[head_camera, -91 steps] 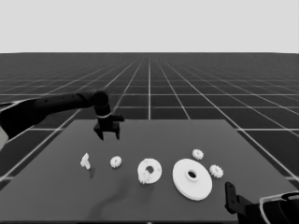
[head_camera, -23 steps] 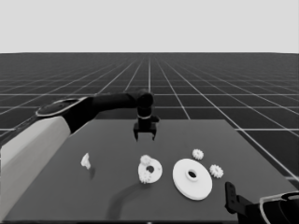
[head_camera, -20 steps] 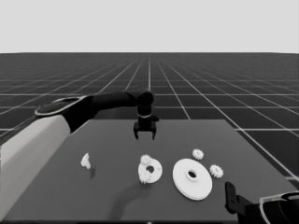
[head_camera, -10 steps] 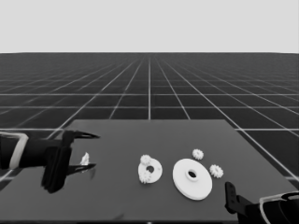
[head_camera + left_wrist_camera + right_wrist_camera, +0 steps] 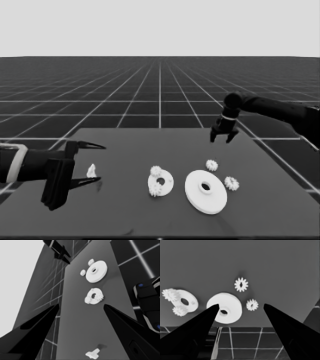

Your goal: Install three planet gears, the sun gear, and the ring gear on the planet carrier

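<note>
I see the bench (image 5: 125, 210) spread dark under everything, and I take the larger round part (image 5: 205, 191), the ring gear, as my landmark: it lies flat toward the bench's right half, nothing on top of it.

Just to its left, apart from it, lies the smaller round part (image 5: 161, 182), the planet carrier. Two planet gears sit on it, one at its far rim (image 5: 156, 171) and one at its near rim (image 5: 157, 190). The right wrist view shows both of them overhanging the carrier's edge.

Two more small gears lie loose on the bench beside the ring gear: one just behind it (image 5: 212, 164) and one just to its right (image 5: 231, 183), neither touching it.

My right gripper (image 5: 223, 137) hangs above the far edge of the bench, behind the ring gear, pointing down. Its jaws are spread wide and hold nothing; both loose gears show between them in its wrist view.

My left gripper (image 5: 95, 162) stands well to the left of the ring gear, at the bench's left end, jaws wide. The thin white piece (image 5: 91, 171) lies between them, not clamped.
</note>
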`<action>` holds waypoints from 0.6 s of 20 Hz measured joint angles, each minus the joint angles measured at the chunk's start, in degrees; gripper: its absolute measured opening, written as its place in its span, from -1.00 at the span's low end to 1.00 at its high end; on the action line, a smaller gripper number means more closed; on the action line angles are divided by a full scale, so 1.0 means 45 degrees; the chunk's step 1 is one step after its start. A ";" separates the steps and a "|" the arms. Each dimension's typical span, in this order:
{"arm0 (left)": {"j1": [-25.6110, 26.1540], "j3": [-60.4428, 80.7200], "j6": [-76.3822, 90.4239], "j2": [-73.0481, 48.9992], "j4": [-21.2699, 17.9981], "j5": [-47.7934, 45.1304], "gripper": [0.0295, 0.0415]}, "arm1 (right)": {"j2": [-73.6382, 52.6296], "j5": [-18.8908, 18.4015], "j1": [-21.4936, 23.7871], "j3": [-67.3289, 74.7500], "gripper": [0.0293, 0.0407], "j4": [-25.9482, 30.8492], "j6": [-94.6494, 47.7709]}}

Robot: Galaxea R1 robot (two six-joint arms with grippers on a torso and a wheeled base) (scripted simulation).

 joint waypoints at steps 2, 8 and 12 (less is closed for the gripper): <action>0.0000 0.0000 0.0001 -0.0001 0.0000 0.0000 0.49 | 0.0101 0.1420 -0.1462 -0.0204 0.61 -0.1186 -0.0051; 0.0000 0.0001 0.0001 -0.0001 0.0000 0.0000 0.49 | 0.1446 0.3587 -0.4377 -0.3080 0.61 -0.2406 -0.1246; 0.0000 0.0001 0.0001 -0.0001 0.0000 0.0000 0.49 | 0.1526 0.3647 -0.4407 -0.3281 0.05 -0.2400 -0.1343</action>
